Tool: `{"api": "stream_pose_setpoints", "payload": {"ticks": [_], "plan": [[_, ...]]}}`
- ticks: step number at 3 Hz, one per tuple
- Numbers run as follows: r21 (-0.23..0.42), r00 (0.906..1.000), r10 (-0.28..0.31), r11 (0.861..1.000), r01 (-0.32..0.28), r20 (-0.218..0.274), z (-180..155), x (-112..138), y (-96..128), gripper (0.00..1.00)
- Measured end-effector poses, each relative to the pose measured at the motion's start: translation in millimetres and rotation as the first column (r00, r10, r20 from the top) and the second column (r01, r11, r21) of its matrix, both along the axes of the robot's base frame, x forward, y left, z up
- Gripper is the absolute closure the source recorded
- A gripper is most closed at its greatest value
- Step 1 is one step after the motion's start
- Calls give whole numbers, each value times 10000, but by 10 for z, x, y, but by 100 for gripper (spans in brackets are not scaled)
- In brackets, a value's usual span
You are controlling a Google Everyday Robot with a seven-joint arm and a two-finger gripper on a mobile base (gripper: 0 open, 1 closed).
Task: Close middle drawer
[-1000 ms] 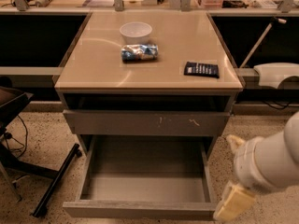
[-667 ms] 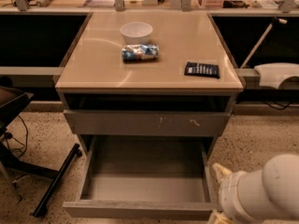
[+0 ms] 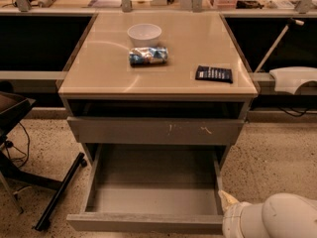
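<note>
The middle drawer (image 3: 143, 223) is pulled far out below the table top, wide and shallow, with a plain grey wood-grain front and an empty grey box inside. Above it sits the grey drawer front with pale scratch marks (image 3: 156, 131), standing slightly out. My gripper (image 3: 226, 201) shows only as a pale tip at the bottom right, right next to the open drawer's right front corner. The white arm (image 3: 270, 218) behind it fills the lower right corner. Whether the gripper touches the drawer I cannot tell.
On the beige table top (image 3: 99, 68) stand a white bowl (image 3: 144, 34), a blue-and-silver can and a black packet (image 3: 213, 74). A chair base with a black leg (image 3: 58, 192) is at the left. A white object (image 3: 293, 78) sits at the right.
My arm has dropped lower and moved left, from beside the drawer's right side to its right front corner. The drawer has not moved.
</note>
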State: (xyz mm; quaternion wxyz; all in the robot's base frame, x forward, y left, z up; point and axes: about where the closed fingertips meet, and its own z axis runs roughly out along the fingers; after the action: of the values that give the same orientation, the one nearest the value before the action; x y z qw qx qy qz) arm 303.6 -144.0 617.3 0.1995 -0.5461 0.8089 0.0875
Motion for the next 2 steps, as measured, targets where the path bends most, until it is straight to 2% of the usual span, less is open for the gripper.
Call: {"api": "stream_pose_setpoints", "payload": {"ticks": [1, 2], "plan": [[470, 9981, 79, 9989, -50, -614, -501, -247, 145, 0], [1210, 9867, 325, 9926, -132, -1590, -1234, -605, 385, 0]]}}
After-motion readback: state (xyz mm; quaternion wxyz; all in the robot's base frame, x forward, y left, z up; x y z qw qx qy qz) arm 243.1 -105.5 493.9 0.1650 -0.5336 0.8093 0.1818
